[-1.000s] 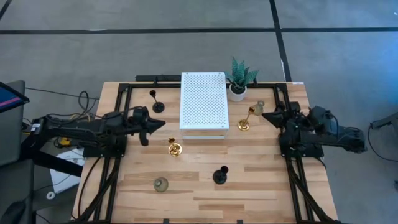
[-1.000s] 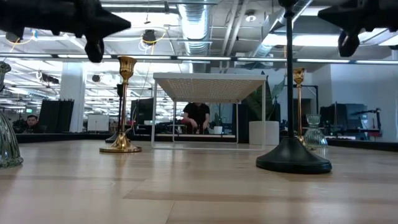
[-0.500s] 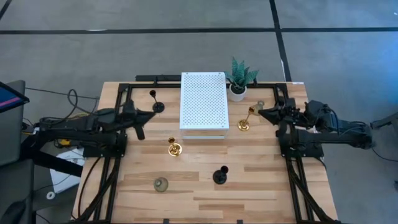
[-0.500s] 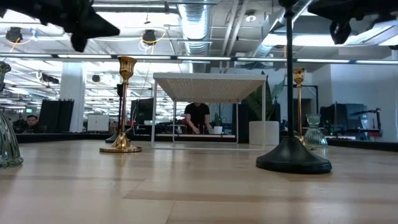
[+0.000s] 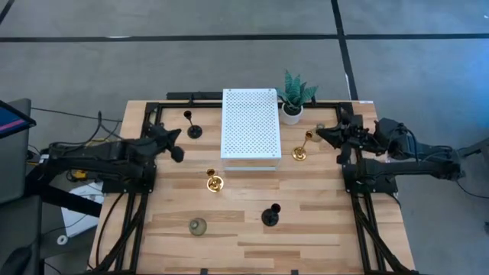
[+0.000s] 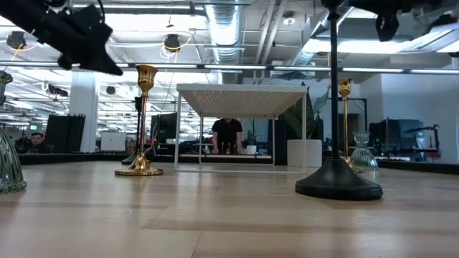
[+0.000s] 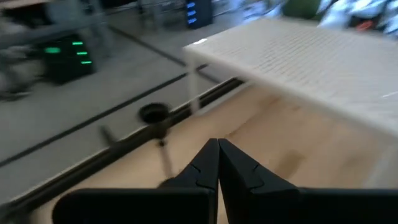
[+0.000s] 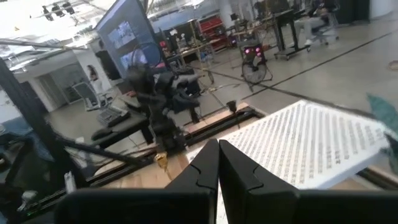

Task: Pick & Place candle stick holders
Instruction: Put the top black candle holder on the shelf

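Note:
Six candle stick holders stand on their bases on the wooden table: a black one (image 5: 189,124) at the far left, a black one (image 5: 270,216) near the front, a gold one (image 5: 215,182), a gold one (image 5: 302,149), a glass one (image 5: 198,226) and a glass one (image 5: 319,129). My left gripper (image 5: 176,143) is shut and empty in the air, to the near left of the far black holder (image 7: 155,117). My right gripper (image 5: 321,136) is shut and empty, above the far glass holder, right of the gold one.
A white perforated shelf (image 5: 250,126) stands on legs at the far middle of the table. A green plant in a white pot (image 5: 293,99) stands at the shelf's far right corner. Black frame rails (image 5: 137,206) run along both sides. A person (image 6: 228,135) is in the room behind.
My left gripper has drawn back toward the table's left edge and a little toward the far edge, turning as it went. My right gripper has risen a little and shifted slightly toward the far edge. No holder has moved.

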Available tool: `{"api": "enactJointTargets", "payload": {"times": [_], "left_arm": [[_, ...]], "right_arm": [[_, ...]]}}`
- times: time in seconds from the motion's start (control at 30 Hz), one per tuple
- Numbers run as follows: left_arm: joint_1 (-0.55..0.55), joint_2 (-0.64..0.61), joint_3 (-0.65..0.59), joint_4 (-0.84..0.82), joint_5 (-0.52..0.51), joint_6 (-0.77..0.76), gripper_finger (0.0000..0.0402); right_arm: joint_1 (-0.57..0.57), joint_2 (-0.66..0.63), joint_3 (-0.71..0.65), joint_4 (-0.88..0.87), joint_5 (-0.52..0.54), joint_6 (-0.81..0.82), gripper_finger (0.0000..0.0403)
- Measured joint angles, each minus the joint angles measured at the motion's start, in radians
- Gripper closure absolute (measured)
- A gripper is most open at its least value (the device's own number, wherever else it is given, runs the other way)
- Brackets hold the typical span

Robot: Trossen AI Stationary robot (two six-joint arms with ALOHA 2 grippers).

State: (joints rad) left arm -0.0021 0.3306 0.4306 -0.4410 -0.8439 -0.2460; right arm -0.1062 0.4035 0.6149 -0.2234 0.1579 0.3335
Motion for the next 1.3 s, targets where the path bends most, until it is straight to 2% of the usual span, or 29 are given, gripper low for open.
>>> {"api": "enactJointTargets", "payload": {"times": [0.07,0.17,0.37,0.47,0.6,0.77,0.97,1.13,1.3], "left_arm": [[0.002,0.03,-0.011,-0.006,-0.034,-0.022,0.0395],[0.016,0.046,-0.065,-0.008,-0.024,-0.092,0.0396],[0.061,0.012,-0.206,0.018,0.147,-0.231,0.0397],[0.089,-0.008,-0.253,0.092,0.189,-0.218,0.0397],[0.146,-0.032,-0.297,0.218,0.221,-0.122,0.0398],[0.284,-0.044,-0.344,0.373,0.386,-0.038,0.0398],[0.519,-0.041,-0.361,0.478,0.583,0.017,0.0397],[0.677,-0.041,-0.361,0.494,0.777,0.033,0.0398],[0.773,-0.015,-0.362,0.515,0.889,0.056,0.0396]], "right_arm": [[0.0,0.016,0.021,-0.001,0.002,-0.018,0.0403],[0.0,0.043,0.05,0.0,0.003,-0.056,0.0403],[0.001,0.081,0.088,-0.001,0.003,-0.082,0.0403],[0.001,0.092,0.098,0.0,0.004,-0.082,0.0403],[0.0,0.103,0.1,0.0,0.005,-0.082,0.0403],[0.0,0.122,0.099,0.003,0.009,-0.082,0.0403],[0.0,0.152,0.099,0.07,0.008,-0.083,0.0403],[0.0,0.167,0.099,0.093,0.009,-0.105,0.0403],[-0.002,0.167,0.099,0.101,0.01,-0.107,0.0403]]}}
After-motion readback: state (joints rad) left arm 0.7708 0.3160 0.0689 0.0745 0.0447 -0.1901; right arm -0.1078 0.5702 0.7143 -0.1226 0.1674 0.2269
